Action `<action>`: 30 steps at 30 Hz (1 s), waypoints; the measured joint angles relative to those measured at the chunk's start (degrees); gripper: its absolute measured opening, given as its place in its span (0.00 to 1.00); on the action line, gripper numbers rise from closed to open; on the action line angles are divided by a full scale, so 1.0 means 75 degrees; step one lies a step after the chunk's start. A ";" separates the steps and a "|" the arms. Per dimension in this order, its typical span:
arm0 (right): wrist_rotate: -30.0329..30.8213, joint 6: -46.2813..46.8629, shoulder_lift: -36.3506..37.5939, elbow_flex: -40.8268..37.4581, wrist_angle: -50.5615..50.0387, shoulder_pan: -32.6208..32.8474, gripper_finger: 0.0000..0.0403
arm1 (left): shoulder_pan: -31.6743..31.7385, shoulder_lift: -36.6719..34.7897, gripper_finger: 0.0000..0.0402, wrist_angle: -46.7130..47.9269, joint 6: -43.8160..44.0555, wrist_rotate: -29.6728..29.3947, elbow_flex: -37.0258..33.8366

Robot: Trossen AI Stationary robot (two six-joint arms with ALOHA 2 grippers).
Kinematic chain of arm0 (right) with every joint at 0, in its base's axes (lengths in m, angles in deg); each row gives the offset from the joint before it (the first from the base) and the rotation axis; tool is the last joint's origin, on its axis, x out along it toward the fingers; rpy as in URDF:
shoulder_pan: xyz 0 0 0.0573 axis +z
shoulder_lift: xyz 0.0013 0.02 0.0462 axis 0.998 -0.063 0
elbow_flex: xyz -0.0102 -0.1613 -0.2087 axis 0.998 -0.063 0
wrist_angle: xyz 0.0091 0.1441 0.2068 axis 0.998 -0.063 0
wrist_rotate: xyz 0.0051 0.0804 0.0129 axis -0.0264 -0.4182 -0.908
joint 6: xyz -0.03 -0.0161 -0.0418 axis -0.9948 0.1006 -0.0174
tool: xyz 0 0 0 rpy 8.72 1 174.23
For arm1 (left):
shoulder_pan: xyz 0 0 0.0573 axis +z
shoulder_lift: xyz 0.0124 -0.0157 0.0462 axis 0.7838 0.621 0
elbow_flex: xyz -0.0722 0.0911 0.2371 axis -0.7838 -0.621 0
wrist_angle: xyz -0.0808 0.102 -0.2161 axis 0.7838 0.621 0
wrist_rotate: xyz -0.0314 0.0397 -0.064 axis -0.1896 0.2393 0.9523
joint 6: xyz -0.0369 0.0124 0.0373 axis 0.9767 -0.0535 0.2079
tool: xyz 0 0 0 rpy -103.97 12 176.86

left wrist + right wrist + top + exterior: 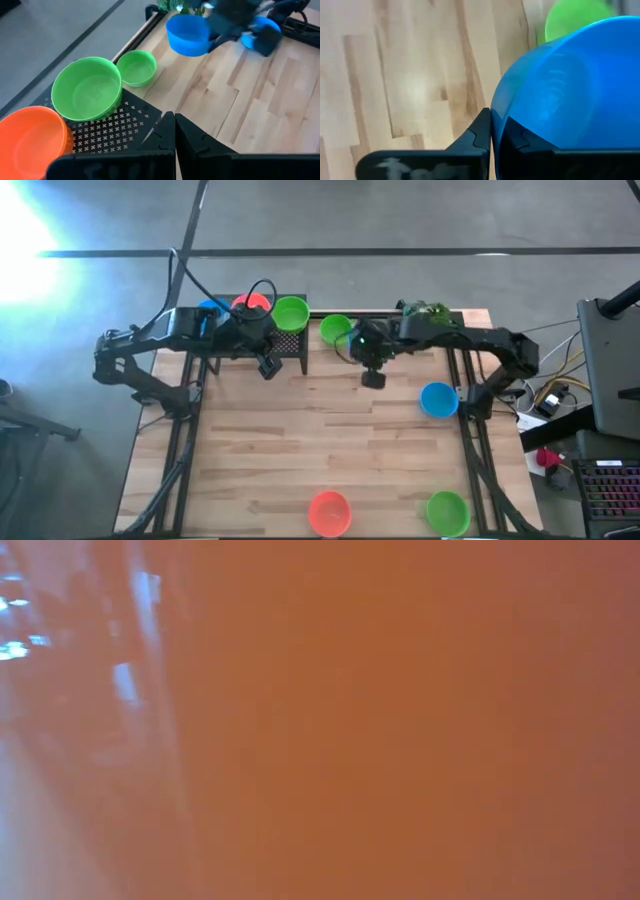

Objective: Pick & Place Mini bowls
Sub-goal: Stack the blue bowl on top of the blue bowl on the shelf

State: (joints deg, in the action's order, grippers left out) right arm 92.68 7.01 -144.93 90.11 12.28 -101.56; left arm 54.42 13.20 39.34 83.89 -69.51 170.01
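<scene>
I'm looking down the right wrist view: my right gripper point(491, 131) is pinching its fingers together on the rim of a blue bowl point(570, 95), which bulges off to one side of the claw, wood under it. From the left wrist the same bowl point(187, 34) is hanging clear above the table. Beyond it sits a small green bowl point(335, 331), then the mesh stand point(290, 345). The left gripper point(268, 366), shut and empty, is waiting near the stand. I'm judging the left arm is the one to place.
</scene>
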 joint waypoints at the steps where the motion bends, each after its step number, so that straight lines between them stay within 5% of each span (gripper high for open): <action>1: 0.0169 -0.0029 0.0120 0.0000 0.0013 0.0197 0.02 | 0.0000 0.0020 0.00 -0.0012 -0.0017 0.0018 0.0000; 15: 0.2363 -0.0770 0.0395 0.0007 0.0086 0.1664 0.02 | 0.0000 0.0752 0.22 -0.1220 -0.1479 0.0238 -0.0003; 22: 0.3629 -0.2050 0.0394 0.0009 0.0367 0.2034 0.02 | 0.0016 0.1530 0.24 -0.2327 -0.1704 -0.0639 -0.0003; 30: 0.3986 -0.2792 0.0394 0.0009 0.0490 0.2144 0.02 | 0.0154 0.2195 0.24 -0.3587 -0.1182 -0.0564 -0.0003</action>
State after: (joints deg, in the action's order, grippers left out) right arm 122.58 -13.93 -141.98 90.17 15.95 -85.48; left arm 55.57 29.67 12.43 75.02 -73.74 169.98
